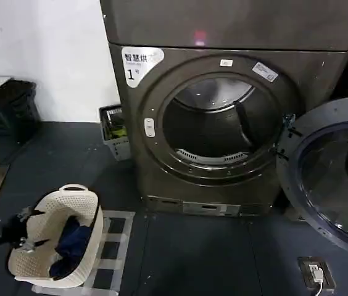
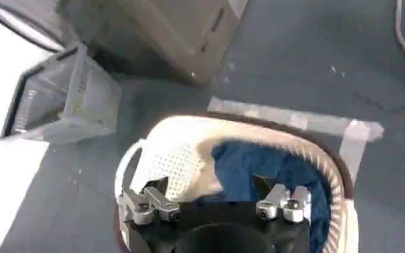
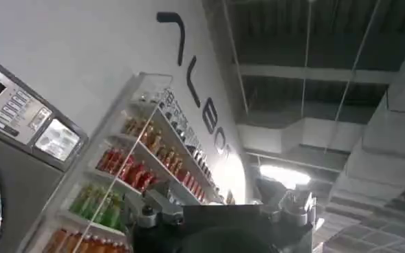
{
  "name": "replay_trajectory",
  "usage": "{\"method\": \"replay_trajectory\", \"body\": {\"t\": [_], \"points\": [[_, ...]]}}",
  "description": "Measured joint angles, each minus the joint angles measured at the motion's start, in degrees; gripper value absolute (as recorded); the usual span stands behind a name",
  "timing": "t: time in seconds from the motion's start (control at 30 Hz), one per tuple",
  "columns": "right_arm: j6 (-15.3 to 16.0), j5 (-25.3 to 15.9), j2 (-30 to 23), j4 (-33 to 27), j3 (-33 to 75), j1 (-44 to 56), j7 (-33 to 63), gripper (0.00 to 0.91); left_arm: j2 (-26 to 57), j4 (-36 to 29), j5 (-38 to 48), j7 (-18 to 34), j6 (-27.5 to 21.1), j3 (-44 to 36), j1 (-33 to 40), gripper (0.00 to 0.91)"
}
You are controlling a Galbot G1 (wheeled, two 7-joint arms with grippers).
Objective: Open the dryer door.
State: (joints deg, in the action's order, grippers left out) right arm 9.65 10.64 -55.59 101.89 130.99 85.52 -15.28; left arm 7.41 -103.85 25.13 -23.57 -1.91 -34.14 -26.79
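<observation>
The door [image 1: 331,179] hangs wide open off the dryer [image 1: 223,123]. Left gripper [image 2: 216,205] is spread and empty above the basket [image 2: 181,144]; right gripper [image 3: 223,210] probably likewise. A careless swing could knock the door.

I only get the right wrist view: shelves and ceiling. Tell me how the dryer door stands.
Observer: The dryer door is swung wide open, to the right of the dryer.
Operator: Give me the left gripper's position.
Observer: The left gripper is open above a white laundry basket that holds blue clothes.
Operator: Report what's in the drum.
Observer: No laundry is visible in the drum, just bare metal.
</observation>
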Motion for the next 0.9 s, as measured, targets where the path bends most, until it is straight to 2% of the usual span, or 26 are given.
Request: {"method": "replay_trajectory", "body": {"t": [0.4,0.9], "points": [[-0.1,0.0,0.5,-0.4,0.2,0.3,-0.8,0.907,0.7,1.5,-3.2,-4.0,-2.6,-0.2,-0.2,0.907],[-0.4,-0.2,0.2,-0.8,0.8,1.0,-1.3,0.907,1.1,1.2,-4.2,-5.1,-2.1,0.5,0.3,0.907]]}}
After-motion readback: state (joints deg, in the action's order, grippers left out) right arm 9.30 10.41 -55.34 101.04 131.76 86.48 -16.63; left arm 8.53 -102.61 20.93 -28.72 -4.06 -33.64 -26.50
